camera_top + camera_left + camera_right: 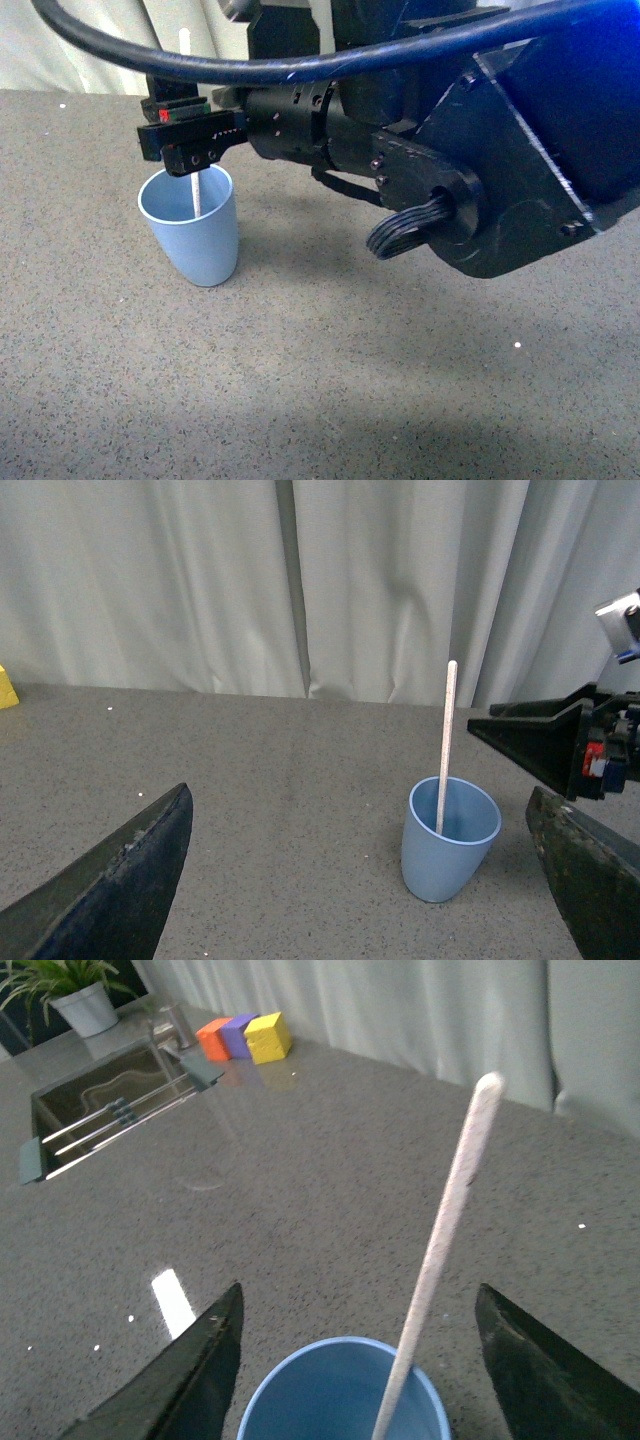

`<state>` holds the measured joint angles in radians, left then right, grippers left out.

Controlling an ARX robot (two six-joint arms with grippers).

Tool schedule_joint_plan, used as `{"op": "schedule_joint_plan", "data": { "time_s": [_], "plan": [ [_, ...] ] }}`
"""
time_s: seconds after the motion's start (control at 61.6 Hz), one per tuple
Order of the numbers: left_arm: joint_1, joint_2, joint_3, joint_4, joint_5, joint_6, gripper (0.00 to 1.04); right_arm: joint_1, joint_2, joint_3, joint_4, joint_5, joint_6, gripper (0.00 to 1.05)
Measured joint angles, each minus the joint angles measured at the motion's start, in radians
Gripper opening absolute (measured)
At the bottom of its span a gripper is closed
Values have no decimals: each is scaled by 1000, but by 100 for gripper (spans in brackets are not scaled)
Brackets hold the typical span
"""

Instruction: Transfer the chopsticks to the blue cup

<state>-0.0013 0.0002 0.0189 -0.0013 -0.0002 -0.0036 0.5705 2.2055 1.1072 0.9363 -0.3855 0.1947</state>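
The light blue cup (195,240) stands on the grey table. The cream-white chopstick (196,196) stands inside it, leaning on the rim. My right gripper (190,140) is open right above the cup, its jaws apart and drawn back from the stick without touching it. In the right wrist view the chopstick (440,1250) rises out of the cup (330,1395) beyond the open right gripper (360,1370). In the left wrist view the cup (448,842) holds the upright chopstick (445,745). My left gripper (360,880) is open and empty, short of the cup.
Grey speckled table (330,380) with pale curtains (300,580) behind. In the right wrist view orange, purple and yellow blocks (245,1037), a sink (110,1110) and a potted plant (70,995) lie farther off. A yellow object (6,685) sits at the table's far edge.
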Motion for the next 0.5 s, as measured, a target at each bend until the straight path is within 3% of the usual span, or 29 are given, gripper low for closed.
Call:
{"op": "schedule_joint_plan", "data": {
  "time_s": [0.13, 0.276, 0.503],
  "plan": [
    [0, 0, 0, 0, 0, 0, 98, -54, -84, -73, -25, 186, 45, 97],
    [0, 0, 0, 0, 0, 0, 98, -146, -189, -171, -99, 349, 94, 95],
    [0, 0, 0, 0, 0, 0, 98, -284, -431, -368, -173, 451, 110, 95]
  ]
}}
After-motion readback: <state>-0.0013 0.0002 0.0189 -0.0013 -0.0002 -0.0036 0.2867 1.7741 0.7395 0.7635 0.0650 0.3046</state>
